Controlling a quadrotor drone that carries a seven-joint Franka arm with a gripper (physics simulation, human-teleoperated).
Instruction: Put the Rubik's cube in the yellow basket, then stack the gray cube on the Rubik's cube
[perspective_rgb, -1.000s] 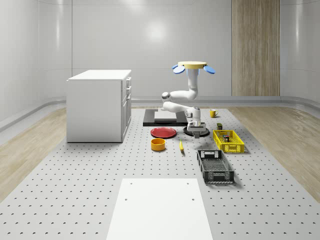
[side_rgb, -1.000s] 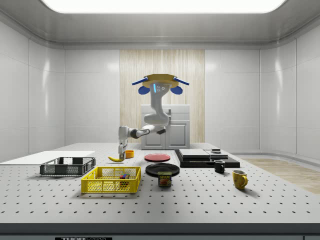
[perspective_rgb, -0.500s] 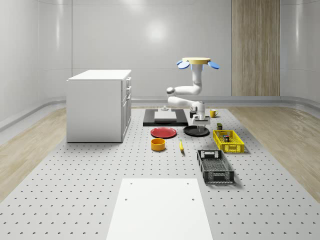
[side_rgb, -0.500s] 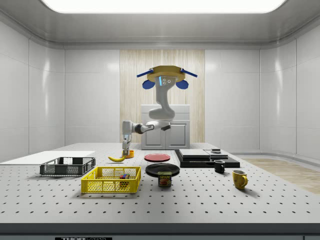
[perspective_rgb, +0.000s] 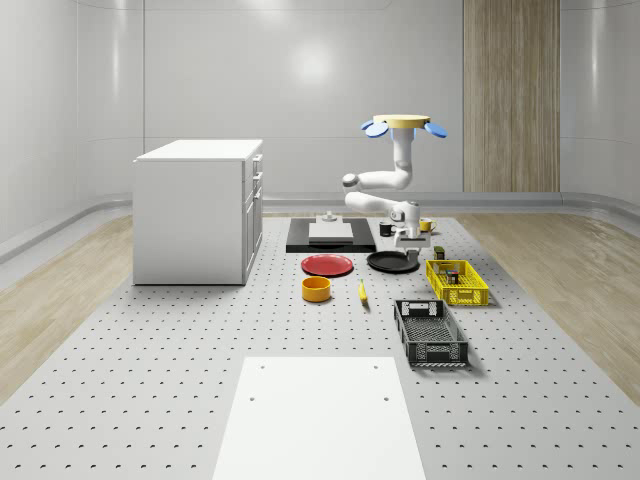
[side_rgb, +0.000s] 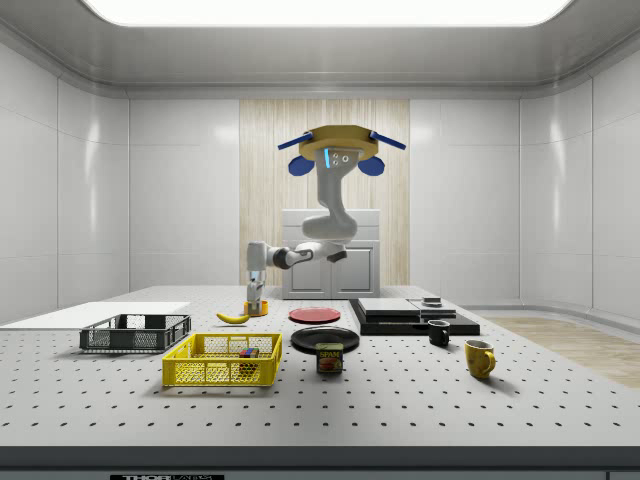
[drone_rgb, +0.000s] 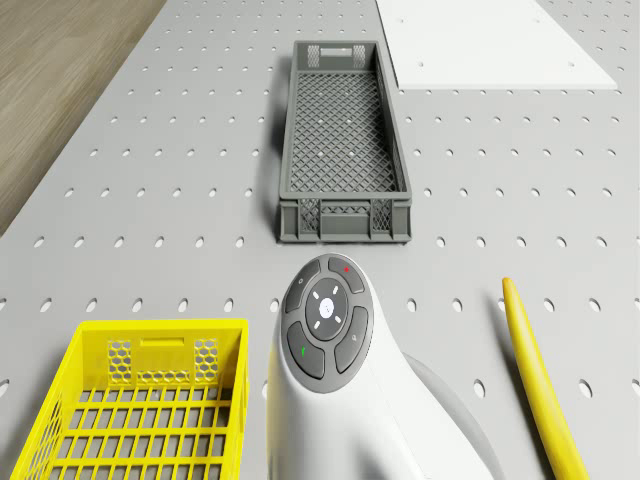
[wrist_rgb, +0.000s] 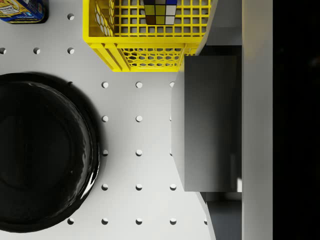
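We are hovering drone (perspective_rgb: 404, 124) above far end of perforated table (perspective_rgb: 150, 400), arm hanging down toward black plate (wrist_rgb: 42, 155). Gripper (side_rgb: 256, 297) is clenching gray cube (wrist_rgb: 210, 122), held in air just beside plate, near yellow basket (wrist_rgb: 145, 47). Rubik's cube (wrist_rgb: 160, 11) is lying inside yellow basket. Gray crate (drone_rgb: 343, 140) and banana (drone_rgb: 540, 375) are lying nearby.

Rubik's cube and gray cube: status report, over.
Gripper shut on gray cube, beside black plate; drone hovering above table. Rubik's cube in yellow basket. Nothing between gray cube and basket.
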